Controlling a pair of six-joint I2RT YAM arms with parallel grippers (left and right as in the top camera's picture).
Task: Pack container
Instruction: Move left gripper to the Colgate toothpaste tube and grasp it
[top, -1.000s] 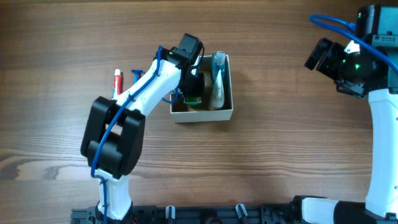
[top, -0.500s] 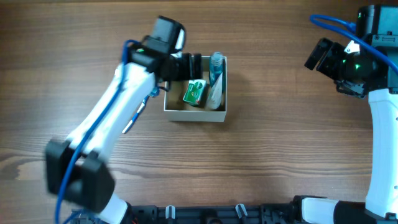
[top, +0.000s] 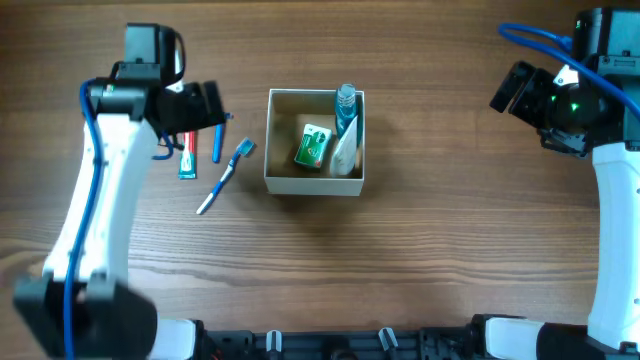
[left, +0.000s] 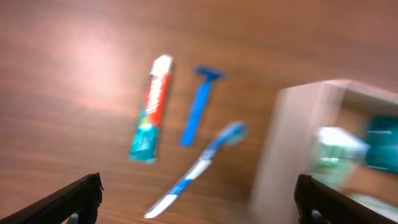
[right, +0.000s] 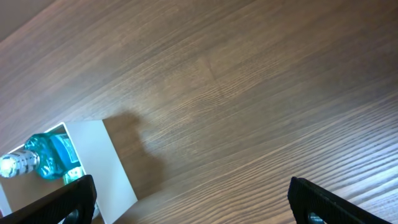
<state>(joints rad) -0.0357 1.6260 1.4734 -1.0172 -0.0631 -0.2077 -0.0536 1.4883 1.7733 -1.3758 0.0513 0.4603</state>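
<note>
Left claw (top: 200, 105): fingers spread wide, nothing held, above the table (top: 420, 260). Toothpaste (top: 187, 155) lies just beside it at 6 o'clock, with razor (top: 217, 140) and toothbrush (top: 225, 176) near 5 o'clock, all close together. Judged risk: a descent on one item may nudge or catch its neighbour. The container (top: 315, 185), partly filled, sits apart between 3 and 4 o'clock. Right claw (top: 515, 88): fingers apart, empty, well away at 3 o'clock

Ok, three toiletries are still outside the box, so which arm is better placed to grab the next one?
Left. The left jaws hang open near the toothpaste, razor and toothbrush, left of the container; the right arm is far off on its other side.
</note>
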